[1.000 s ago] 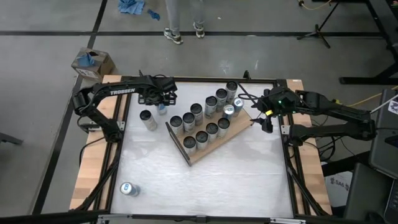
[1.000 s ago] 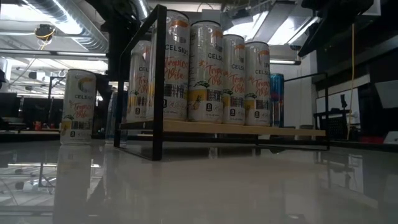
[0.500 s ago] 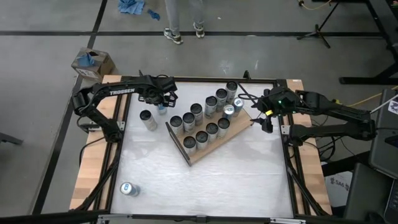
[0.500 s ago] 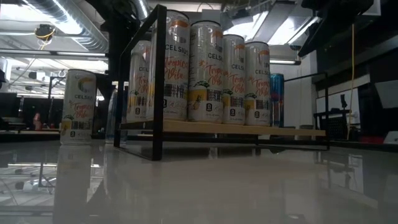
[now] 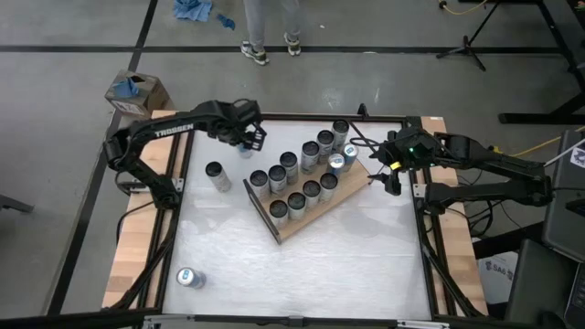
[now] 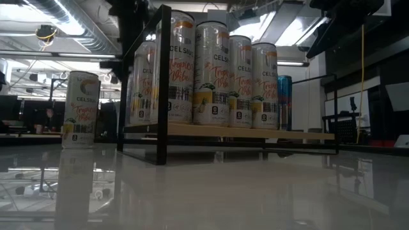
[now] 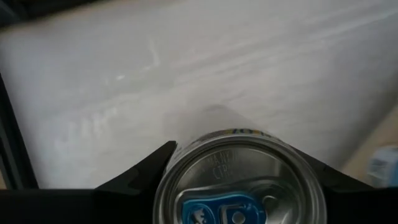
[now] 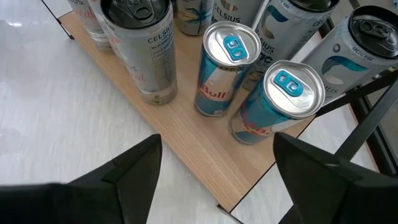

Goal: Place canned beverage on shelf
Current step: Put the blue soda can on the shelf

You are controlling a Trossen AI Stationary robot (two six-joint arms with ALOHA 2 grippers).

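I've got the left gripper [image 5: 245,139] just off the shelf's [image 5: 294,226] dark-panel end, its fingers [image 7: 134,180] clamped on a can [image 7: 239,180] with a blue tab, held above the worktop [image 5: 320,274]. I judge the can rigid but thin-walled, smooth and slippery, probably full and weighty, so the hold belongs around the upper body, squeezed modestly. The right gripper [image 8: 214,180] waits over the shelf's opposite end, fingers spread and empty above two blue-topped cans [image 8: 227,68].
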